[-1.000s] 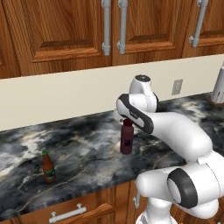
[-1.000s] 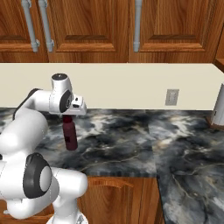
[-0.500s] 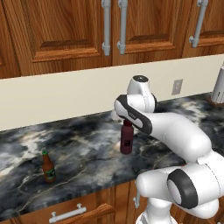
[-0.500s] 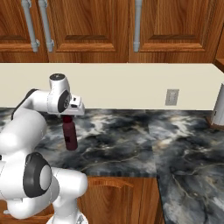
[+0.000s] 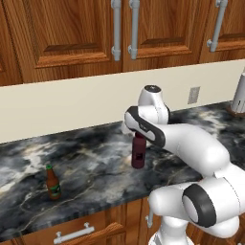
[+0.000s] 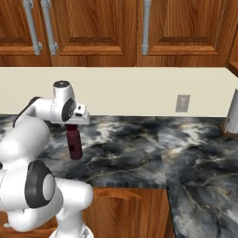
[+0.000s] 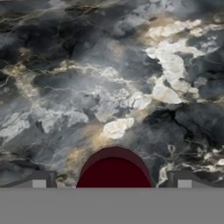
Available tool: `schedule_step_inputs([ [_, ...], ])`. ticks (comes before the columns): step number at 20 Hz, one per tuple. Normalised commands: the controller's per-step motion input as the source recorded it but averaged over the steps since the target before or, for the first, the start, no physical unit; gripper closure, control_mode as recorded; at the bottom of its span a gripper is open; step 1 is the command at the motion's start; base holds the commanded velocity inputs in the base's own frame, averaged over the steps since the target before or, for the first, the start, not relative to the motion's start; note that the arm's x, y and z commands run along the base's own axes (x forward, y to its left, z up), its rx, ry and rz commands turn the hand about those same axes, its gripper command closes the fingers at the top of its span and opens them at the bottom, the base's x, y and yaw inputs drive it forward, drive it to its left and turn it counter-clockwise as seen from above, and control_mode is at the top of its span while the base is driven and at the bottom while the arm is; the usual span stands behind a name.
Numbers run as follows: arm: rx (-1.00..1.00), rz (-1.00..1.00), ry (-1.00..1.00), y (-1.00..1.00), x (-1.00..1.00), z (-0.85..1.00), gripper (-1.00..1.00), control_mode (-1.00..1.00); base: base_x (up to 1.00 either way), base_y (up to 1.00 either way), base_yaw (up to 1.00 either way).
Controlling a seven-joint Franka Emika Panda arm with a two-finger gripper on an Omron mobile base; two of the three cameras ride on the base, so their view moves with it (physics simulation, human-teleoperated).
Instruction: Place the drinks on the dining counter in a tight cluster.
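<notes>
A dark maroon bottle (image 5: 138, 153) (image 6: 74, 144) stands upright on the marbled wall counter (image 5: 95, 167), near its middle. My gripper (image 7: 111, 183) hangs straight above it, open. Its fingertips (image 7: 39, 181) stand wide on either side of the bottle's round top (image 7: 114, 168) without touching it. In the base views the hand (image 6: 76, 114) sits just over the bottle's neck. A slim brown beer bottle (image 5: 52, 183) with a green label stands far to the left, near the counter's front edge. The dining counter is out of view.
Wooden wall cabinets (image 5: 95, 33) hang low over the counter. A wall outlet (image 5: 194, 94) and a pale cylindrical appliance (image 6: 231, 116) are at the right. The counter turns a corner toward me on the right (image 6: 204, 195). Drawers with a metal handle (image 5: 74, 233) lie below.
The hand has eased down slightly over the maroon bottle. Neither bottle has moved, and the fingers stay wide apart.
</notes>
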Motion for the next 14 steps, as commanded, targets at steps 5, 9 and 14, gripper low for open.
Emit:
schedule_step_inputs([
  [5,0.0,0.0,0.03,0.0,0.0,-0.22,-1.0,-1.0,0.0,0.0,0.0],
  [9,0.0,0.0,0.03,0.0,0.0,-0.25,-1.0,-1.0,0.0,0.0,0.0],
  [14,0.0,0.0,0.03,0.0,0.03,-0.15,-1.0,-1.0,0.0,0.0,0.0],
])
